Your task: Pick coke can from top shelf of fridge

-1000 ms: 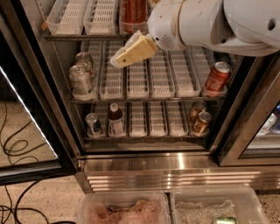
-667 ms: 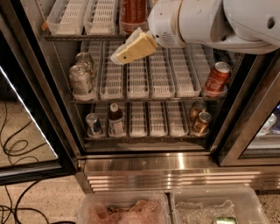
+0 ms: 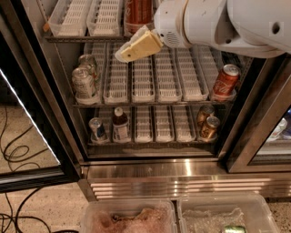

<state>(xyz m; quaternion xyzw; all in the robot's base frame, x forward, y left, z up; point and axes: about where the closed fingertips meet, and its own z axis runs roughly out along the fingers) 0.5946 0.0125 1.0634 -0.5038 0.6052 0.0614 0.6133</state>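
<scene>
The fridge (image 3: 150,170) stands open in front of me. On its top shelf (image 3: 86,38) a red coke can (image 3: 138,12) stands in a middle lane, with its top cut off by the frame edge. My gripper (image 3: 125,53), cream-yellow on a white arm, hangs just below and in front of that can. It points down-left over the middle rack and holds nothing that I can see. A second red coke can (image 3: 225,81) leans at the right end of the middle rack.
Pale silver-green cans (image 3: 84,82) stand on the left of the middle rack. The bottom rack holds bronze-gold cans (image 3: 207,123), a bottle (image 3: 120,125) and a small can (image 3: 97,128). The glass door (image 3: 27,113) is open at left. Two plastic bins (image 3: 129,218) and cables (image 3: 18,154) are on the floor.
The gripper has risen slightly toward the top shelf rail. The cans and the racks have not moved.
</scene>
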